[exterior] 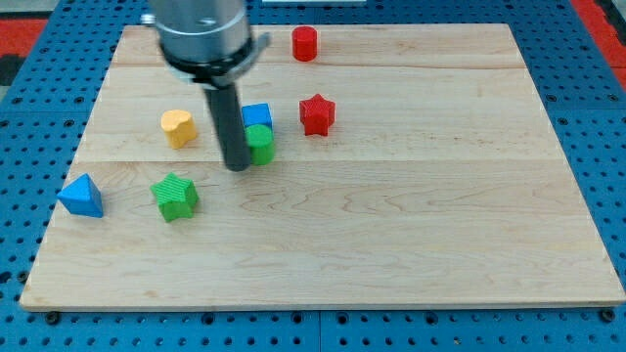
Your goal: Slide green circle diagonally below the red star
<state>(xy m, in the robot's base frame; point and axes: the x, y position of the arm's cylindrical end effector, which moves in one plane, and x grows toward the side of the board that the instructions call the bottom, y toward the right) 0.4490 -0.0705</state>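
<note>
Here my tip (237,166) touches the left side of the green circle block (260,145), which sits left of and nearer than the red star block (317,113); there is no pincer. The blue cube (256,117) touching its far side could get dragged along.

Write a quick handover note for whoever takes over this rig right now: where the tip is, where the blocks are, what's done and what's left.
My tip rests on the board, touching the view's left side of the green circle.
The green circle sits against the blue cube, left of and slightly below the red star.
Done: tip is in contact, ready to push.
Left: slide the green circle toward the view's right and bottom until it sits diagonally below the red star.
Others: yellow heart, green star, blue triangle, red cylinder.
</note>
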